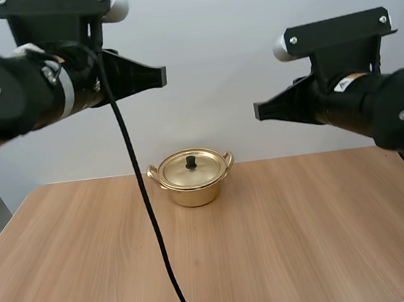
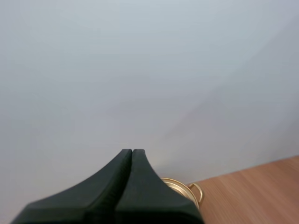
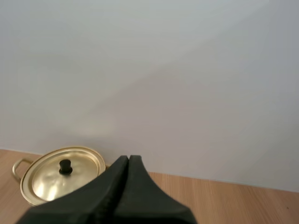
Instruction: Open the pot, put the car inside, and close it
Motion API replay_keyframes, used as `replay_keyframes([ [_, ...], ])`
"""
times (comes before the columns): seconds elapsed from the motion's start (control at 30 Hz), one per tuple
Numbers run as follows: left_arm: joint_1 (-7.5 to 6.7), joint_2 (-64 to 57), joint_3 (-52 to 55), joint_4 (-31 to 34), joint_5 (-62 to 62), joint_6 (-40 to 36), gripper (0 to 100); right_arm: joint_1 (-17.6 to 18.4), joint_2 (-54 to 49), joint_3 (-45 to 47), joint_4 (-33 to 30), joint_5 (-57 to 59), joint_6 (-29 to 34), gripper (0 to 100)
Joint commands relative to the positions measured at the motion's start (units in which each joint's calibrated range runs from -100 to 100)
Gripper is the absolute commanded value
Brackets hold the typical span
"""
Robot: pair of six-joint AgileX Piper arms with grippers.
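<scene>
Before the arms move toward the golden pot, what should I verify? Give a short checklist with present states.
1. The lid sits closed on the pot: ok.
2. The pot stands upright on the table: ok.
3. The knob on the lid is free: ok.
4. The left gripper is open for the knob: not ok, shut.
5. The right gripper is open: not ok, shut.

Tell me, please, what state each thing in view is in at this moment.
Pot: closed, standing upright on the table.
Lid: seated on the pot, black knob up, untouched.
Left gripper: shut on nothing, held above the table.
Right gripper: shut on nothing, held above the table.
</scene>
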Motion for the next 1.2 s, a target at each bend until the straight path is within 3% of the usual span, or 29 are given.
replay_keyframes([
  [0.0,0.44,-9.8,34.4,0.0,-37.2,0.9,0,0.0,-8.4,3.9,-0.1,4.8,-0.1,0],
  [0.27,1.80,-24.7,43.3,-0.3,-31.5,0.8,0,0.0,-18.9,15.0,0.1,8.4,-0.1,0],
  [0.5,2.14,-41.7,48.0,-0.3,-31.5,0.8,0,0.0,-24.5,19.7,-2.8,-3.7,-0.1,0],
  [0.63,2.05,-41.7,48.3,-0.3,-34.7,0.8,0,0.0,-24.0,21.1,-6.9,-3.6,-0.1,0],
  [0.93,2.05,-41.7,48.3,-0.3,-34.5,0.8,0,0.0,-24.3,30.8,-7.7,-3.9,-0.1,0],
  [1.17,2.05,-41.7,51.0,-0.3,-19.4,0.8,0,0.0,-25.1,37.1,-6.3,-3.9,1.4,0],
])
